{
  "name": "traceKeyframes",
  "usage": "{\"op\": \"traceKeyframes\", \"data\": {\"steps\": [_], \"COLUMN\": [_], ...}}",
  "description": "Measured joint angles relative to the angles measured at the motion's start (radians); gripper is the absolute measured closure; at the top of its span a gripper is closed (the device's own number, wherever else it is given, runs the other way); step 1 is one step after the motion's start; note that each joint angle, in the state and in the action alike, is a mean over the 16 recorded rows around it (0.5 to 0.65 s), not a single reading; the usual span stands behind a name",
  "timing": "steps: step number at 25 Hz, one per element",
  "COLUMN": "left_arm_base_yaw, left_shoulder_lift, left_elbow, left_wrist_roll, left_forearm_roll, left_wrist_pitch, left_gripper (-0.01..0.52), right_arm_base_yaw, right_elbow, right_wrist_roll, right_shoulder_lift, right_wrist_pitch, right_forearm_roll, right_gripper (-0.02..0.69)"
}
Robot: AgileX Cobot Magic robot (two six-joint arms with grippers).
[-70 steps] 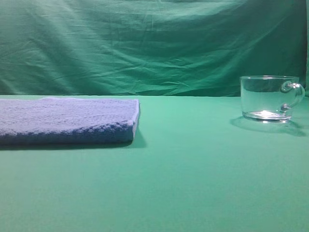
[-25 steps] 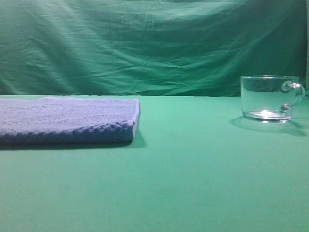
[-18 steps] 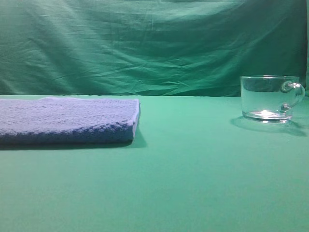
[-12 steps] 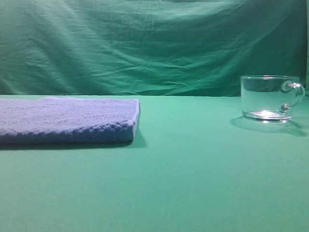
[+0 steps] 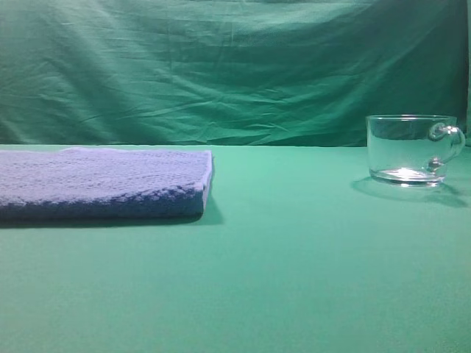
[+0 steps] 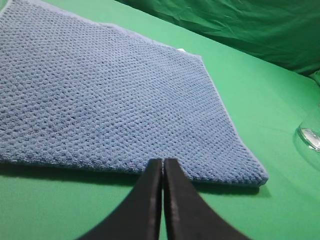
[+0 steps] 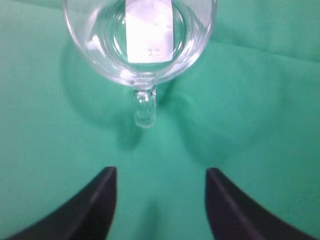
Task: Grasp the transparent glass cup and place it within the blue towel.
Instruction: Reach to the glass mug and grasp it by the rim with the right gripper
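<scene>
The transparent glass cup (image 5: 409, 149) stands upright at the far right of the green table, its loop handle on its right side. From the right wrist view the cup (image 7: 140, 40) is seen from above, its handle (image 7: 145, 107) pointing toward my right gripper (image 7: 161, 172), which is open and empty a short way short of the handle. The blue towel (image 5: 99, 182) lies folded flat at the left. In the left wrist view the towel (image 6: 105, 95) fills most of the frame, and my left gripper (image 6: 162, 162) is shut and empty at its near edge. Neither arm shows in the exterior high view.
A green cloth (image 5: 280, 279) covers the table and a wrinkled green backdrop (image 5: 221, 66) hangs behind it. A stretch of bare green cloth separates towel and cup. The cup's base (image 6: 311, 137) shows at the right edge of the left wrist view.
</scene>
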Motion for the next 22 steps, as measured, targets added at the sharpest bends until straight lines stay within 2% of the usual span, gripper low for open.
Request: {"op": "traceKeyframes", "data": {"steps": [4, 8, 11, 16, 22], "left_arm_base_yaw": [0.0, 0.0, 0.0, 0.0, 0.0], "left_shoulder_lift": [0.0, 0.0, 0.0, 0.0, 0.0], "left_elbow": [0.0, 0.0, 0.0, 0.0, 0.0], "left_wrist_roll": [0.0, 0.0, 0.0, 0.0, 0.0], "left_forearm_roll": [0.0, 0.0, 0.0, 0.0, 0.0], "left_wrist_pitch": [0.0, 0.0, 0.0, 0.0, 0.0], "left_gripper": [0.514, 0.514, 0.514, 0.514, 0.514], "right_arm_base_yaw": [0.0, 0.0, 0.0, 0.0, 0.001], "right_elbow": [-0.025, -0.033, -0.034, -0.034, -0.037], "right_wrist_roll": [-0.014, -0.03, -0.041, -0.067, -0.096], "right_shoulder_lift": [0.074, 0.127, 0.158, 0.192, 0.209], "right_wrist_pitch": [-0.044, -0.103, -0.146, -0.204, -0.236], "right_forearm_roll": [0.019, 0.037, 0.047, 0.054, 0.056], "right_gripper": [0.148, 0.141, 0.189, 0.331, 0.468]}}
